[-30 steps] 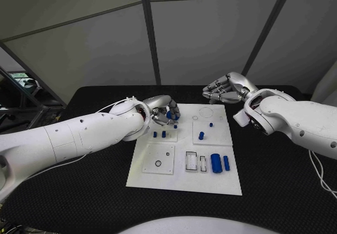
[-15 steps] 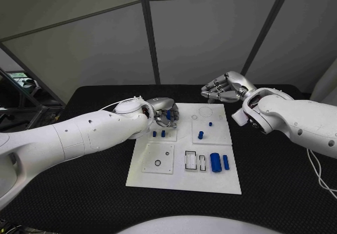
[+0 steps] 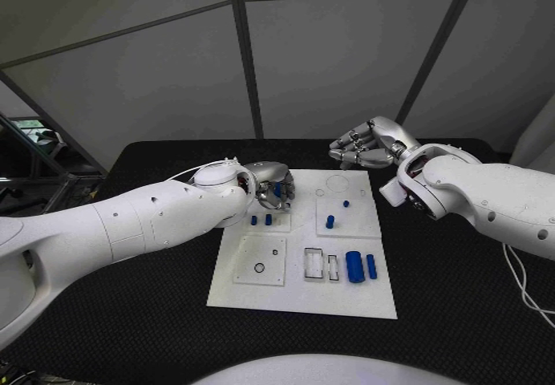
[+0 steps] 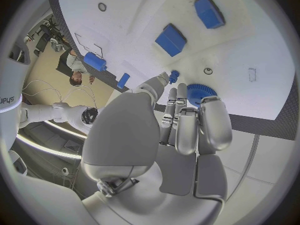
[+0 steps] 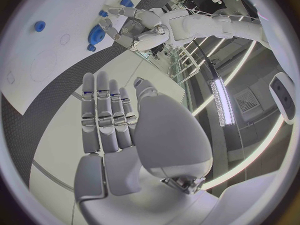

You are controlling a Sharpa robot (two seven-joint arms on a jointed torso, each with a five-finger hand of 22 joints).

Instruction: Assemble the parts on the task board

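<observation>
Since a second ago the left hand (image 3: 271,187) has curled lower over the task board (image 3: 303,301) far-left corner, fingers touching the blue gear (image 4: 199,92); firm grip unclear, seating likely underway. Right hand (image 3: 368,143) hovers, grasping nothing, fingers apart.

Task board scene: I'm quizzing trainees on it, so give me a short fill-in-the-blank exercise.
1. The task board is ____ in colour.
2. The blue gear lies at the fingertips of the ____ hand.
3. The right hand holds ____.
4. The table is ____.

Missing words: white; left; nothing; black
</observation>
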